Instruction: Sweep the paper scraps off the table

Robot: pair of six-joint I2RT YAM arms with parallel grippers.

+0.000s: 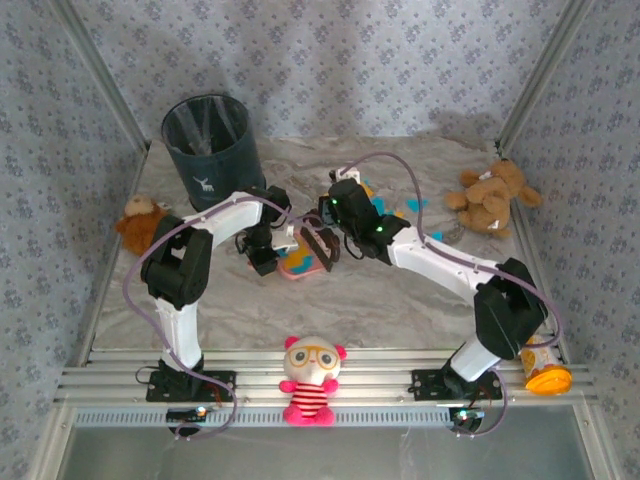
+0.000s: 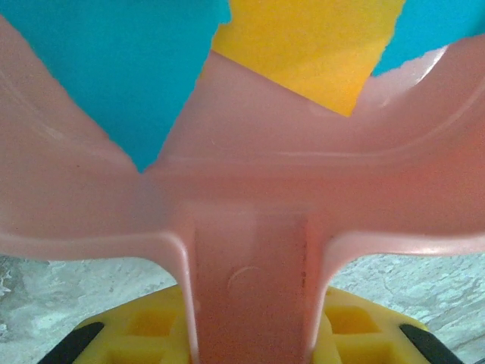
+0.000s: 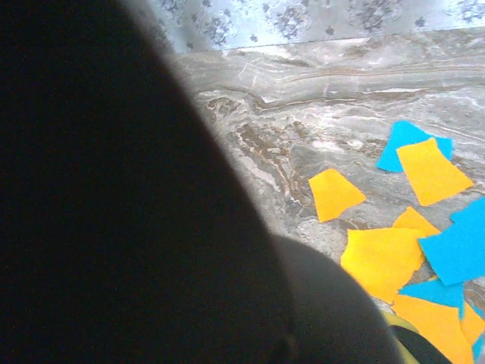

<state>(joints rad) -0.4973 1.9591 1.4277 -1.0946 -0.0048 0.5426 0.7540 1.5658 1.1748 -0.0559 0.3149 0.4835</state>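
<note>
My left gripper is shut on the handle of a pink dustpan that rests on the table. In the left wrist view the handle runs between my yellow fingers, and a teal scrap and an orange scrap lie in the pan. My right gripper is shut on a dark brush just right of the pan. Its dark bulk hides the jaws in the right wrist view. Several orange and blue paper scraps lie on the table beside it, and some show behind the right arm.
A dark bin stands at the back left. A brown teddy sits at the left wall and a tan one at the back right. A pink doll and an orange-lidded jar stand on the front rail.
</note>
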